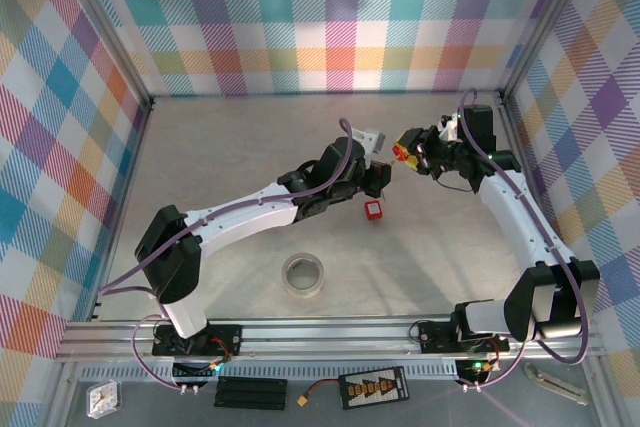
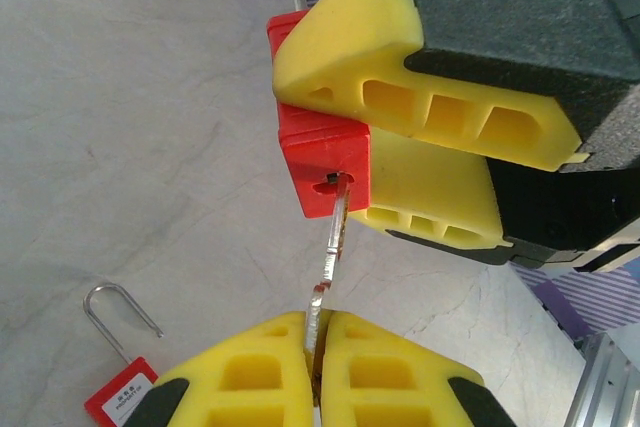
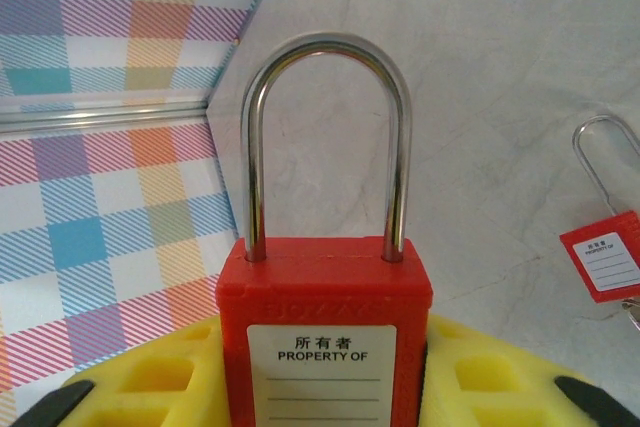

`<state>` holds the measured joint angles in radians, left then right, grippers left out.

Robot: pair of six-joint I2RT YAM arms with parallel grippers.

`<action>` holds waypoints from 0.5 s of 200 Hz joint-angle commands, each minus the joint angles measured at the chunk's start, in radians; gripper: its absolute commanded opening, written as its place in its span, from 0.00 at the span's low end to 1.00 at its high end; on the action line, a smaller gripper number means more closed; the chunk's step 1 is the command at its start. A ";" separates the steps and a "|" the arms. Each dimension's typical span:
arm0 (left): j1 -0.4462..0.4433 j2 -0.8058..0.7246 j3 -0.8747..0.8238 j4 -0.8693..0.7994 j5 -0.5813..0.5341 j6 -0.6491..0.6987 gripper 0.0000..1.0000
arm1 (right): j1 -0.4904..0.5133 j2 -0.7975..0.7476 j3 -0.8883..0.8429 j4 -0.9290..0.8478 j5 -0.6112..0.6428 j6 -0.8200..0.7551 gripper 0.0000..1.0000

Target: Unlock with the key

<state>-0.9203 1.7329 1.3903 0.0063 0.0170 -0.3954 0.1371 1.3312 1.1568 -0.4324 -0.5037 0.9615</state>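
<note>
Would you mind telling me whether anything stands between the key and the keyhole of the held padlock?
Nothing visible does. The key, pinched in the left gripper, has its tip right at the keyhole in the bottom of the red padlock, with no object in between.

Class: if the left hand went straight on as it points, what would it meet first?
The red padlock in the right hand: the key in the left hand has its tip at the keyhole.

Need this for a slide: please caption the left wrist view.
Left tool pinches the key, its tip in the keyhole of the red padlock clamped by the right tool.
</note>
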 commanded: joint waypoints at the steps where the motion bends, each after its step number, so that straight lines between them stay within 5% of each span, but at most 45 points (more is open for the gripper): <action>1: 0.028 0.015 0.023 0.063 0.041 -0.060 0.00 | 0.025 -0.029 -0.015 0.023 -0.028 0.008 0.03; 100: 0.088 0.071 0.021 0.284 0.206 -0.286 0.00 | 0.084 -0.052 -0.065 0.072 -0.010 0.084 0.01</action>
<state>-0.8593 1.7752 1.3903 0.0956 0.1955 -0.6014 0.1604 1.3117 1.1122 -0.3454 -0.4084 1.0134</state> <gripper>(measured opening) 0.061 0.381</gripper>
